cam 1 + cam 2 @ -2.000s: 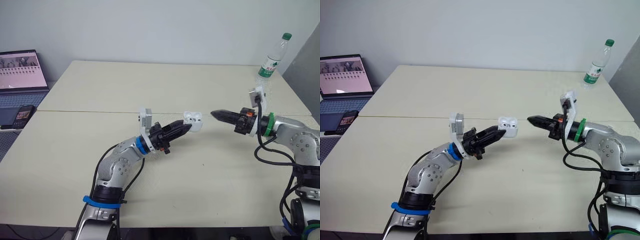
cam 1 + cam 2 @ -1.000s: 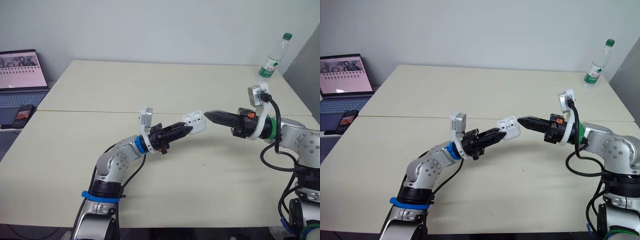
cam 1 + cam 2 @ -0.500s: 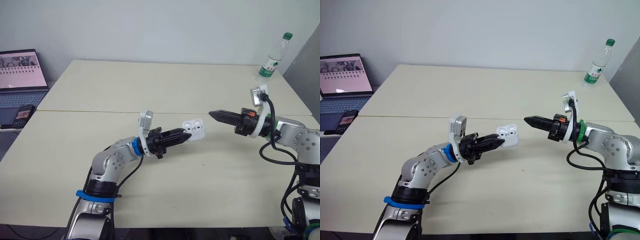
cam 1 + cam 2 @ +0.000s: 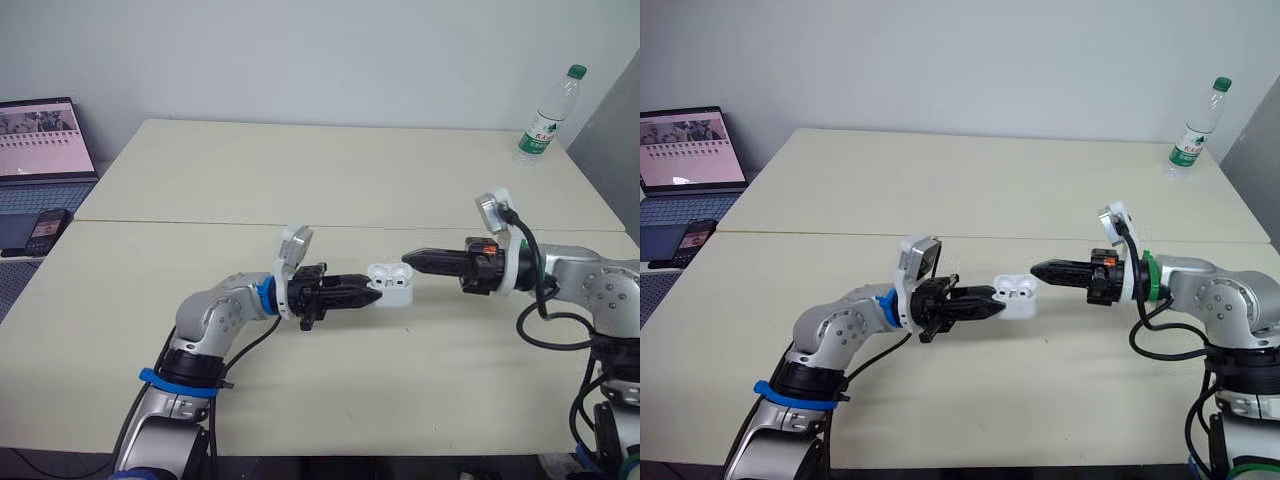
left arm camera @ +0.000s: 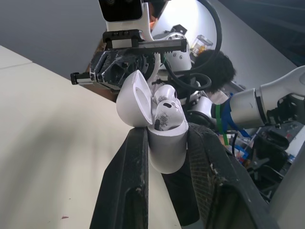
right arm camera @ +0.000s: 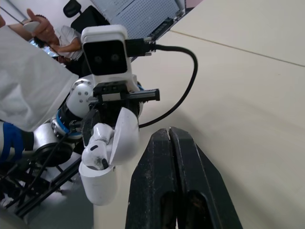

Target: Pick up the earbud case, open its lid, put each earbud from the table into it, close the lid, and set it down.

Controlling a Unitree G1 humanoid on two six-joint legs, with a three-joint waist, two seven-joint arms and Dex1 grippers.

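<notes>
Case [image 4: 391, 286] lower in left gripper [image 4: 374, 284] | right gripper [image 4: 405, 262] nearer it

No writing is legible; the bottle label [image 4: 537, 137] is too small.

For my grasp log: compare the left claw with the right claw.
The left claw clamps the white plastic earbud case, lid open; the right claw is shut on nothing. The left claw points to the robot's right, the right claw to its left. Both have two black fingers.
</notes>
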